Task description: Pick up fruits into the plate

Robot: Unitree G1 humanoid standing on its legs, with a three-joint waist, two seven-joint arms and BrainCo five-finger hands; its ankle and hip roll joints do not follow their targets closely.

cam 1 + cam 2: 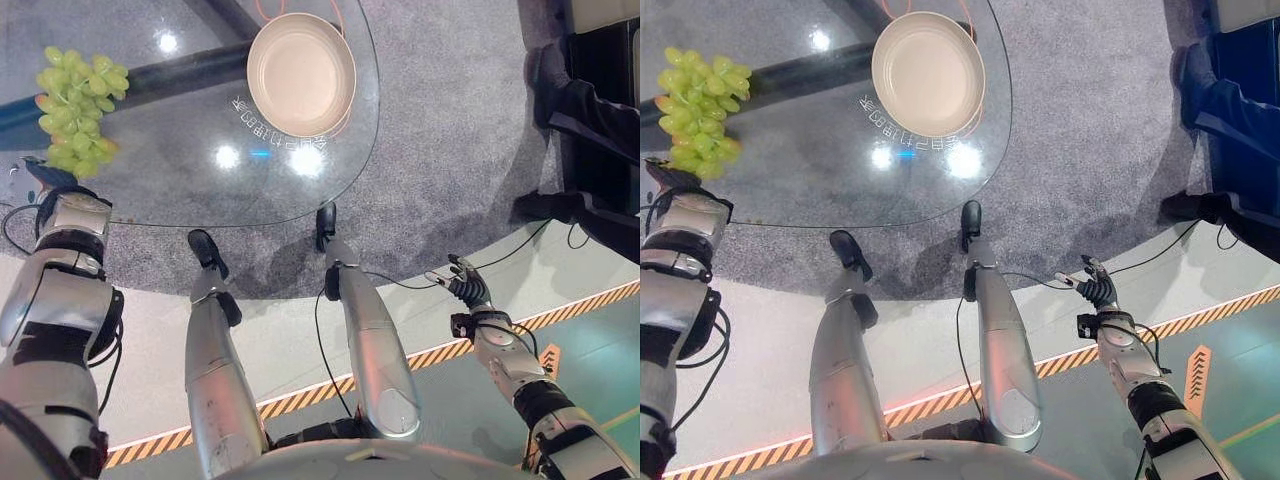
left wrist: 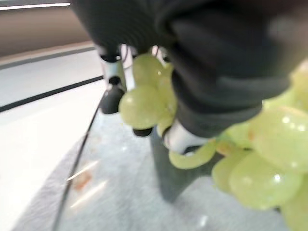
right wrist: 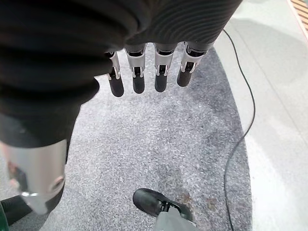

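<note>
A bunch of green grapes is at the left end of the round glass table. My left hand reaches in from the near edge and is closed into the bunch. In the left wrist view its fingers and thumb curl round the grapes, which press against the palm. A cream plate with nothing on it sits near the right end of the table, well right of the grapes. My right hand hangs low at my right side, fingers straight over the grey carpet, holding nothing.
A person in dark clothes stands at the right, off the carpet's edge. Yellow-black striped tape runs across the floor near my right hand. The table's dark legs show through the glass.
</note>
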